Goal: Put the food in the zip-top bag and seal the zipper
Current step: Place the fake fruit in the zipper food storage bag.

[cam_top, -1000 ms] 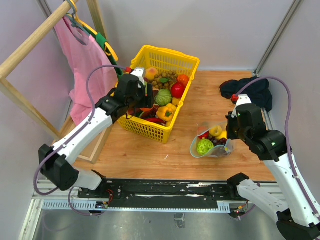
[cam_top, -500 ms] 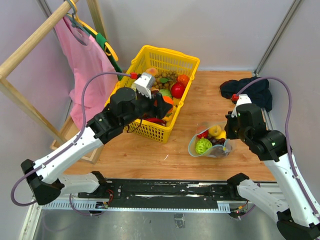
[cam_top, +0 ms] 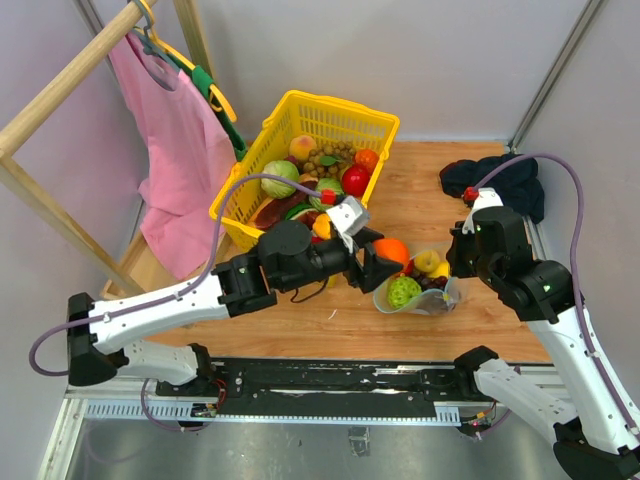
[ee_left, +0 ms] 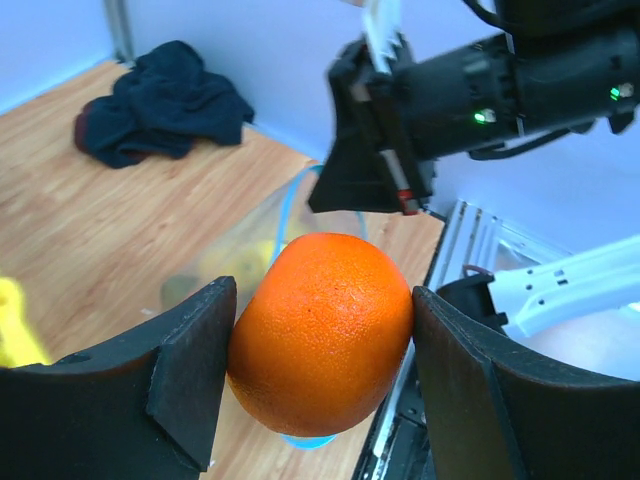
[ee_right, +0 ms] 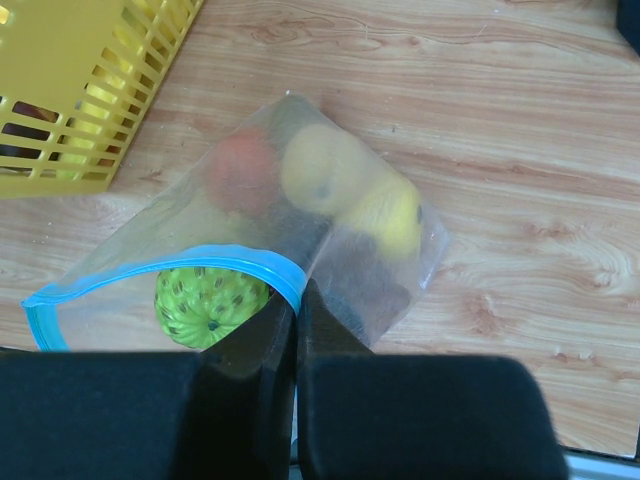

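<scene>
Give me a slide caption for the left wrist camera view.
Left end effector grips an orange, with the clear zip-top bag just beyond it.

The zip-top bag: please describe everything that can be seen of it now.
The zip-top bag is clear, floppy plastic with a blue zipper strip along its mouth. It lies on the wooden table beside the yellow basket, apart from it, mouth gaping open. The right gripper is shut on the mouth edge. Inside lie a green bumpy fruit near the mouth, a red piece, two yellow pieces and dark grapes.
</scene>
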Motion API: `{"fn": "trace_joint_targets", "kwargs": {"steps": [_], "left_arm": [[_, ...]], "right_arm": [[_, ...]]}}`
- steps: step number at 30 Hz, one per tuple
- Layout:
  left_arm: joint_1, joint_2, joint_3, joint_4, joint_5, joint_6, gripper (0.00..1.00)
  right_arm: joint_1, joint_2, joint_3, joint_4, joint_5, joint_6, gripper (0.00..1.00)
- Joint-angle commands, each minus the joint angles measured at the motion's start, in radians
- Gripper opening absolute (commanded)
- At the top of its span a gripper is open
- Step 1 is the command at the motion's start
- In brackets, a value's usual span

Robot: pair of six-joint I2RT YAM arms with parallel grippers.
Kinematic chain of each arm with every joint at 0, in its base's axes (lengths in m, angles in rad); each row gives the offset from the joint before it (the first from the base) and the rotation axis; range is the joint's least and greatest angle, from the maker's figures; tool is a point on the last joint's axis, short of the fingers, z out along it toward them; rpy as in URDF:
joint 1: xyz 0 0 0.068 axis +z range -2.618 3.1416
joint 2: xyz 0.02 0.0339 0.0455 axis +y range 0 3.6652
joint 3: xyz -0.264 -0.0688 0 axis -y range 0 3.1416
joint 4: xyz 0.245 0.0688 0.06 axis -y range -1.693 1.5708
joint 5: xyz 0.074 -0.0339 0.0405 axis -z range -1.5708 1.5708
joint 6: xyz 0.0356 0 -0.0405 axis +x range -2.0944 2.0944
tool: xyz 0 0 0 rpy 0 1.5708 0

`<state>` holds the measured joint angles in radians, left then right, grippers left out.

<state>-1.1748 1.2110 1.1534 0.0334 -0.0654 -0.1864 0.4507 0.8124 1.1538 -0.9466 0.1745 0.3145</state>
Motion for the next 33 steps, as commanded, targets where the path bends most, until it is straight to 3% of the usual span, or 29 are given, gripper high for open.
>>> {"fn": "trace_joint_targets", "kwargs": {"steps": [1,12,26,33], "left_arm": [[-0.067,0.063,-0.01,0.148,0.019,0.063,0.05],[-0.109,0.246,0.054,0.172,0.027,0.134,0.05],[-0.111,0.34,0.069,0.228,-0.196,0.261,0.04],[-0.111,0.378,0.064,0.268,-0.155,0.246,0.09]], "right_arm": [[-0.023,-0.015,0.01,0.052,-0.017,0.017,0.01],[-0.024,-0.022,0.003,0.054,-0.041,0.016,0.01],[-0.023,-0.028,-0.009,0.052,-0.071,0.01,0.0],[-0.024,-0.03,-0.02,0.071,-0.109,0.017,0.01]]}}
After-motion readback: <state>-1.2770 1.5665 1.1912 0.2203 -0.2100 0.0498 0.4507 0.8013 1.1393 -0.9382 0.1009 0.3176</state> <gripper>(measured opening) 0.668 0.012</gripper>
